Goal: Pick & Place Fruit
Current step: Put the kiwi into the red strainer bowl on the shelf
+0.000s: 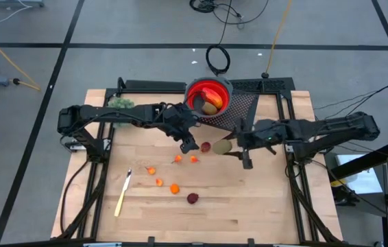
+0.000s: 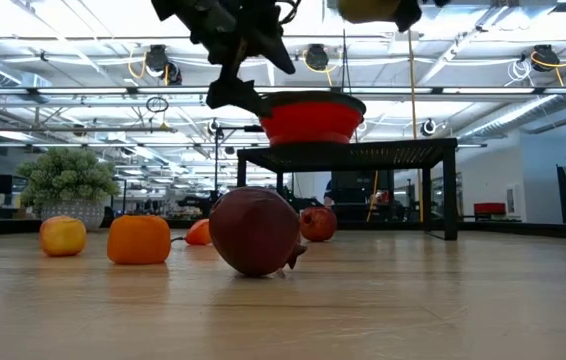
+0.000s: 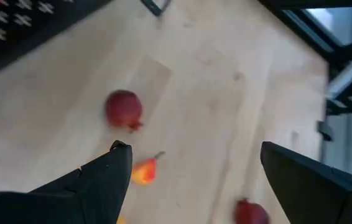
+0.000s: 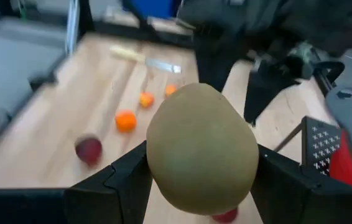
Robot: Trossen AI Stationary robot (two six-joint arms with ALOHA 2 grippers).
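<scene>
A brownish-green oval fruit (image 4: 202, 149) sits between the fingers of my right gripper (image 1: 232, 145), high above the table right of centre; the low view shows it (image 2: 365, 9) at the top. My left gripper (image 3: 191, 152) hangs open above the table's middle, over a dark red ball (image 3: 124, 109). A red bowl (image 1: 208, 98) on a black mesh stand (image 1: 245, 103) at the far edge holds a red-orange piece and another oval. A second dark red ball (image 1: 192, 198) and several orange bits (image 1: 174, 188) lie on the wood. My right gripper pinches the oval fruit by its two opposite sides (image 4: 154, 155) between its two fingers. The fingers come from the table's right, slanting a little downward. The fruit is lifted clear of the table and bulges out past the fingertips.
A yellow-handled knife (image 1: 122, 194) lies near the table's left front. A bushy green clump (image 1: 118, 103) stands at the far left. The near half of the wooden table (image 1: 249, 213) holds only the knife and the scattered small fruit.
</scene>
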